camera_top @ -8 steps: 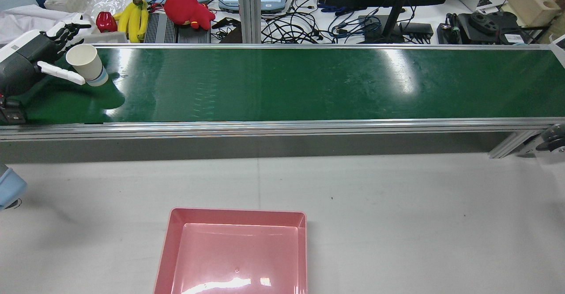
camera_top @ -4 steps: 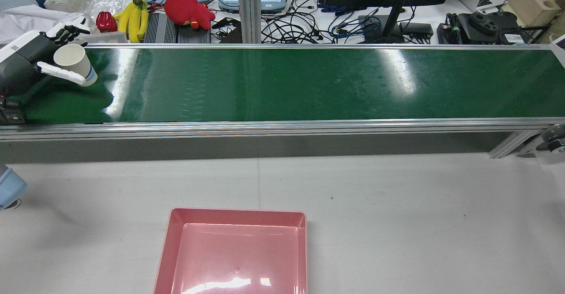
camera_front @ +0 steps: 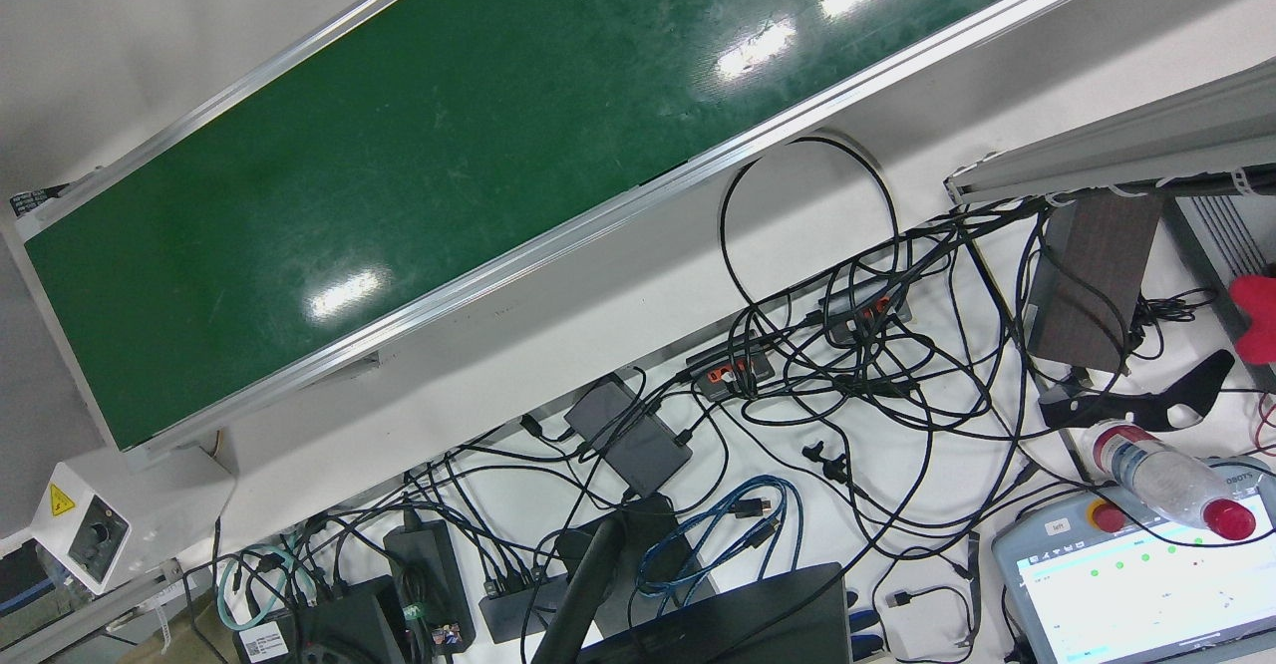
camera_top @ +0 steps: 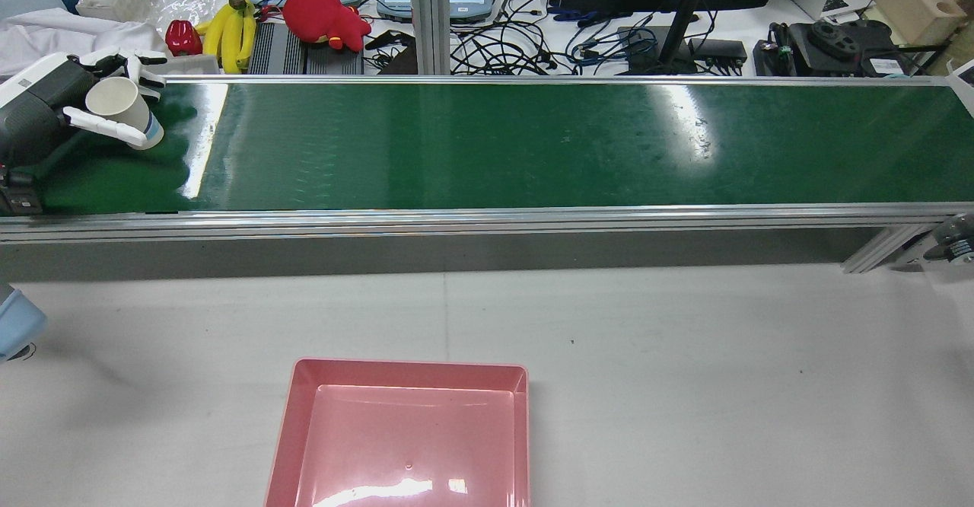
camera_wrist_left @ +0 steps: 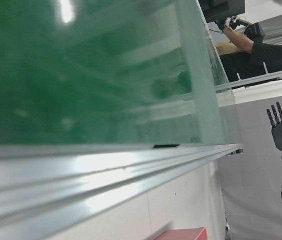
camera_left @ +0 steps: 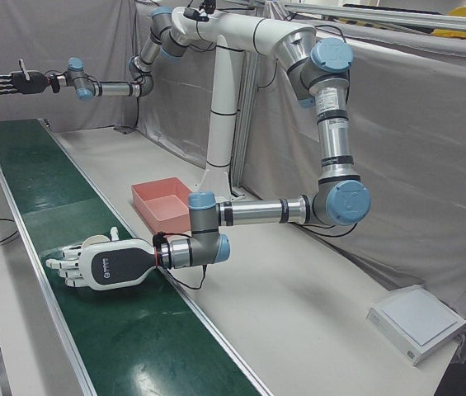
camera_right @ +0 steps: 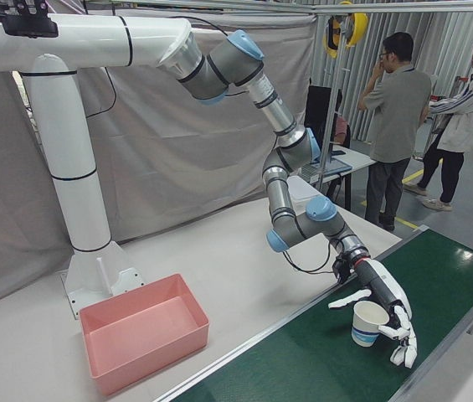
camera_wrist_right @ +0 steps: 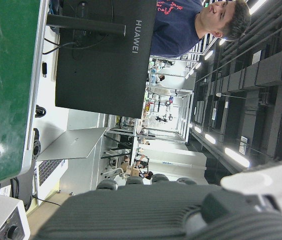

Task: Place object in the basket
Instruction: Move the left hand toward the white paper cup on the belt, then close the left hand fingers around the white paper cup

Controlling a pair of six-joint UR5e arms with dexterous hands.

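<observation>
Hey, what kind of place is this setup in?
Most likely a robotics lab or test station: a long green conveyor belt, white robot arms on a pedestal, and a bench strewn with cables and teach pendants.

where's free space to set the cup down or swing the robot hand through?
Belt is bare right of the left robot hand and its cup. The white table is free between belt and pink basket, and right of the basket, which is empty. Crowded: desk behind the belt, with cables, bananas, plush.
</observation>
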